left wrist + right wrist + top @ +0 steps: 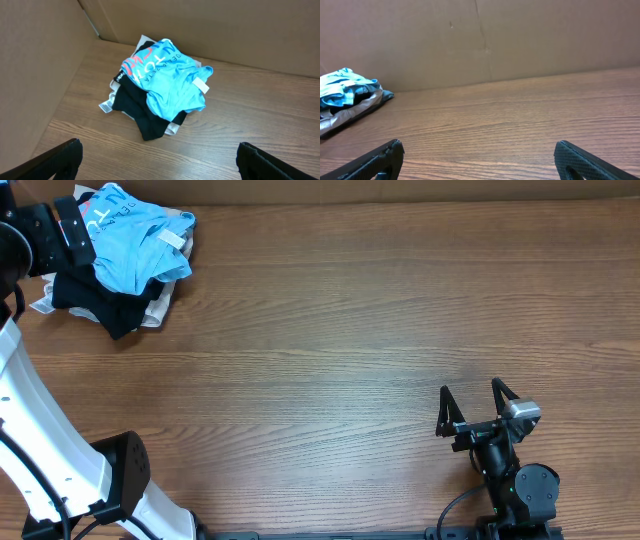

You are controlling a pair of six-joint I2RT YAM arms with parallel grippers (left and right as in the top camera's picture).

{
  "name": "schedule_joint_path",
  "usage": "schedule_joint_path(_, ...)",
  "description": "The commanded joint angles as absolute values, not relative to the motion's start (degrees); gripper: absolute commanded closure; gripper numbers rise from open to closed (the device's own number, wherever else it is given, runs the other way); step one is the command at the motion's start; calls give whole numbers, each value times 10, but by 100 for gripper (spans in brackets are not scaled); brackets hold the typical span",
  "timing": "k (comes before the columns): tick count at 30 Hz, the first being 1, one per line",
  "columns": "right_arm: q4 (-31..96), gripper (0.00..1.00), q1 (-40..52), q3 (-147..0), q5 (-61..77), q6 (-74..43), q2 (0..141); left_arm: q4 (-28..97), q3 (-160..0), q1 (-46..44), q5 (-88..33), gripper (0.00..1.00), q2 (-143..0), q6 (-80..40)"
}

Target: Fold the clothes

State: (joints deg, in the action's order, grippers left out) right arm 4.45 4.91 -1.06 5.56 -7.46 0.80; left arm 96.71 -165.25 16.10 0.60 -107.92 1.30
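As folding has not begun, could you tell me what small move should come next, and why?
Probably lower the open left gripper onto the crumpled sky-blue T-shirt, which lies nearby on top of a black garment and a pale cloth; the open right gripper sits far across the wooden table.

Wood-grain desk (350,330), cardboard wall (545,35)
The brown wall stands along the desk's far edge, with one vertical seam.
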Motion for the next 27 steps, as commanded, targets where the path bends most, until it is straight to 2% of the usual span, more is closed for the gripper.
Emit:
schedule_joint_path(1, 43, 0, 48, -5, 52, -74, 2, 968, -1651, 156, 0, 0, -1080, 13)
schedule_joint_path(15, 43, 0, 48, -5, 52, -74, 2, 968, -1626, 154, 1, 0, -1069, 13)
schedule_joint_path(18, 43, 0, 48, -5, 52, -74, 2, 967, -1557, 154, 1, 0, -1036, 13)
schedule_joint_path(27, 43, 0, 48, -5, 52, -74, 2, 967, -1216, 145, 1, 0, -859, 13)
